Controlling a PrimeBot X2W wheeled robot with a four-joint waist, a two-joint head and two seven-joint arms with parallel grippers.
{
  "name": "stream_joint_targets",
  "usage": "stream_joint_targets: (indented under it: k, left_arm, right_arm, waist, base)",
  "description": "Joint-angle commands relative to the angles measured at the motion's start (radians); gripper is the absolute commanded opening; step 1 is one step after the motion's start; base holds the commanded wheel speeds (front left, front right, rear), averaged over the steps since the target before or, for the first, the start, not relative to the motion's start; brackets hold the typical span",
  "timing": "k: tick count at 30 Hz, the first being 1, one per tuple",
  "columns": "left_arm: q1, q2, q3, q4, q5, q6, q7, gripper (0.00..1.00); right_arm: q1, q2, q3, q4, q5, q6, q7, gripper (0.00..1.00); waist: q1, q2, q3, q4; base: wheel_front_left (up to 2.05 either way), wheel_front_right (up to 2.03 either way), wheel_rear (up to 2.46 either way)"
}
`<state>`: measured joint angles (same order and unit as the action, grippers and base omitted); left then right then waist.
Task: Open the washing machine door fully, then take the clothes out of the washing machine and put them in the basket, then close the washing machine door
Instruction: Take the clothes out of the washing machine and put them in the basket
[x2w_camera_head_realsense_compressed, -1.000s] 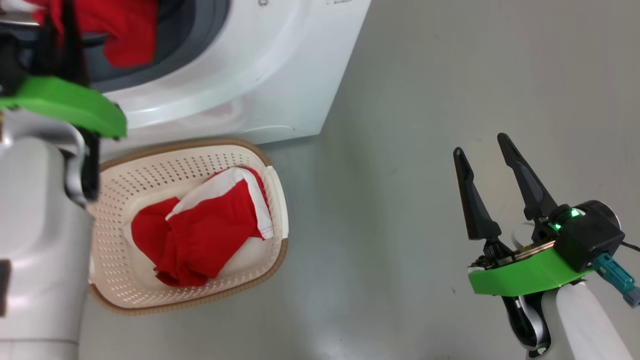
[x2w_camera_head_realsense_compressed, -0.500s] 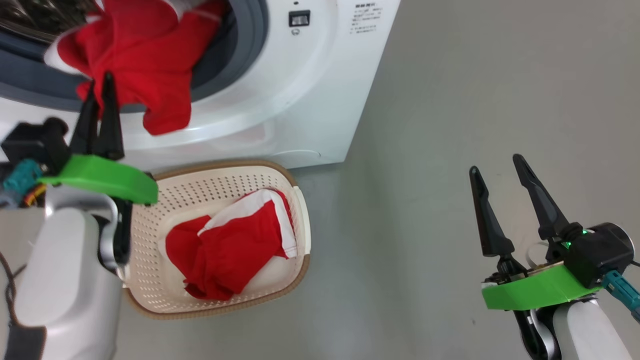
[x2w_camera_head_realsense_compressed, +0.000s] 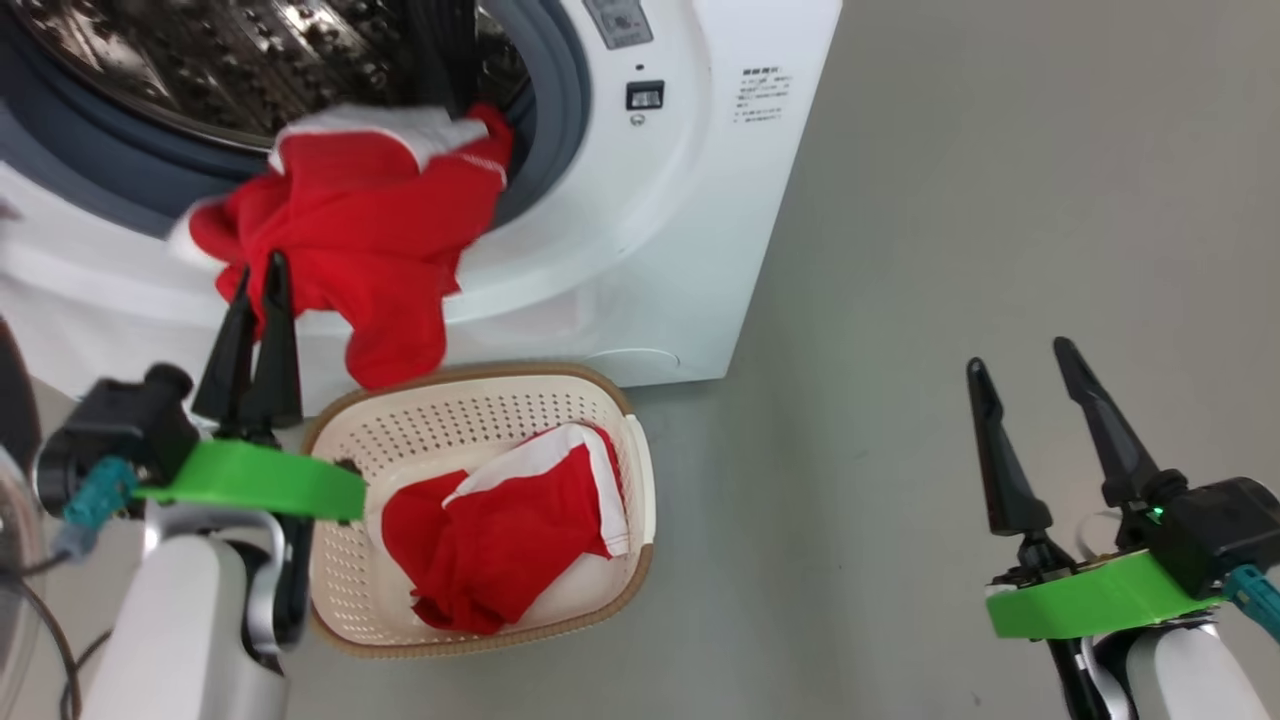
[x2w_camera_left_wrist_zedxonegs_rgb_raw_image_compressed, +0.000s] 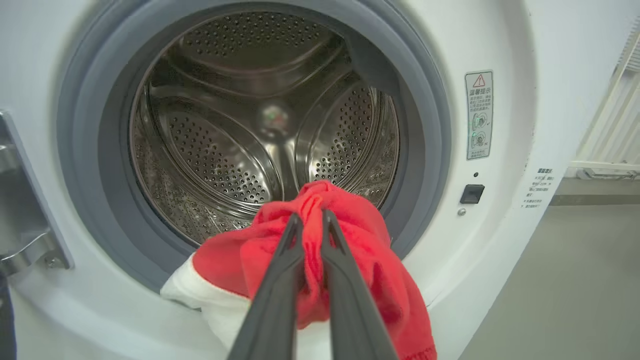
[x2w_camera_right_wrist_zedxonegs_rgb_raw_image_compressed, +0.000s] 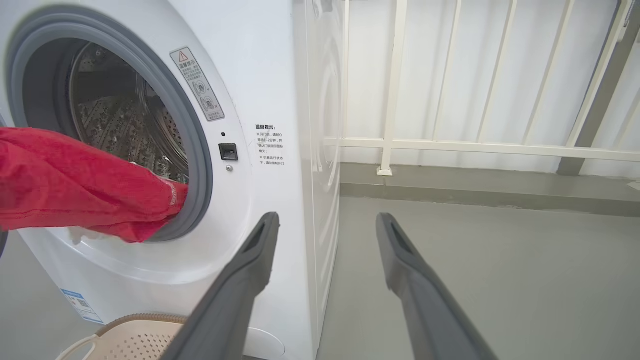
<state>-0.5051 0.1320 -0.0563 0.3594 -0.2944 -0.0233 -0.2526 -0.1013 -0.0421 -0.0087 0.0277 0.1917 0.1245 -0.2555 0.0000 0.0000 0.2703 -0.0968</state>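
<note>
The washing machine (x2w_camera_head_realsense_compressed: 690, 200) stands open, its steel drum (x2w_camera_left_wrist_zedxonegs_rgb_raw_image_compressed: 240, 125) bare inside. One of the red clothes (x2w_camera_head_realsense_compressed: 370, 240) with a white band hangs out over the grey ring. My left gripper (x2w_camera_head_realsense_compressed: 260, 268) is shut on its lower left fold, and the left wrist view shows the fingers pinching the red cloth (x2w_camera_left_wrist_zedxonegs_rgb_raw_image_compressed: 350, 235). Just below it, the cream basket (x2w_camera_head_realsense_compressed: 620, 400) on the floor holds another red and white garment (x2w_camera_head_realsense_compressed: 500, 540). My right gripper (x2w_camera_head_realsense_compressed: 1020, 360) hovers open over bare floor, far to the right. A dark sliver at the left edge looks like the washing machine door (x2w_camera_head_realsense_compressed: 8, 390).
Grey floor (x2w_camera_head_realsense_compressed: 950, 200) spreads to the right of the machine and basket. In the right wrist view a white railing (x2w_camera_right_wrist_zedxonegs_rgb_raw_image_compressed: 450, 145) runs along a raised kerb behind the machine's side. The door's metal hinge bracket (x2w_camera_left_wrist_zedxonegs_rgb_raw_image_compressed: 25, 245) sits left of the opening.
The head camera has shifted, sliding the whole scene down and right. My left gripper has drawn the red garment farther out of the drum, over the front lip. The right gripper stays open.
</note>
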Motion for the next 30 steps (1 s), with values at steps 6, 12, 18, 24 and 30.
stream_joint_targets:
  k: [6, 12, 18, 24, 30]
  left_arm:
    - [0.08, 0.013, 0.008, -0.167, 0.023, 0.024, 0.031, 0.0]
    - [0.131, 0.008, -0.008, -0.285, 0.026, 0.044, 0.075, 0.0]
    - [0.176, -0.002, -0.023, -0.318, 0.011, 0.05, 0.107, 0.0]
    - [0.171, -0.023, -0.042, -0.219, -0.009, 0.045, 0.093, 0.0]
    - [0.13, -0.038, -0.059, -0.059, -0.029, 0.028, 0.073, 0.0]
  right_arm:
    - [0.018, -0.008, 0.003, -0.036, -0.007, 0.006, -0.006, 1.0]
    - [0.018, -0.008, 0.001, -0.038, -0.011, 0.006, -0.006, 1.0]
    - [0.02, -0.008, 0.004, -0.046, -0.012, 0.006, -0.006, 1.0]
    - [0.01, -0.008, 0.012, -0.049, -0.01, 0.006, -0.006, 1.0]
    - [-0.001, -0.008, 0.014, -0.05, -0.01, 0.006, -0.006, 1.0]
  waist:
    - [0.0, 0.0, -0.029, 0.039]
    - [0.0, 0.0, -0.042, 0.056]
    - [0.0, 0.0, -0.035, 0.055]
    - [0.0, 0.0, -0.008, 0.044]
    - [0.0, 0.0, 0.017, 0.032]
  base:
    - [0.0, 0.0, 0.0]
    - [0.0, 0.0, 0.0]
    - [0.0, 0.0, 0.0]
    - [0.0, 0.0, 0.0]
    - [0.0, 0.0, 0.0]
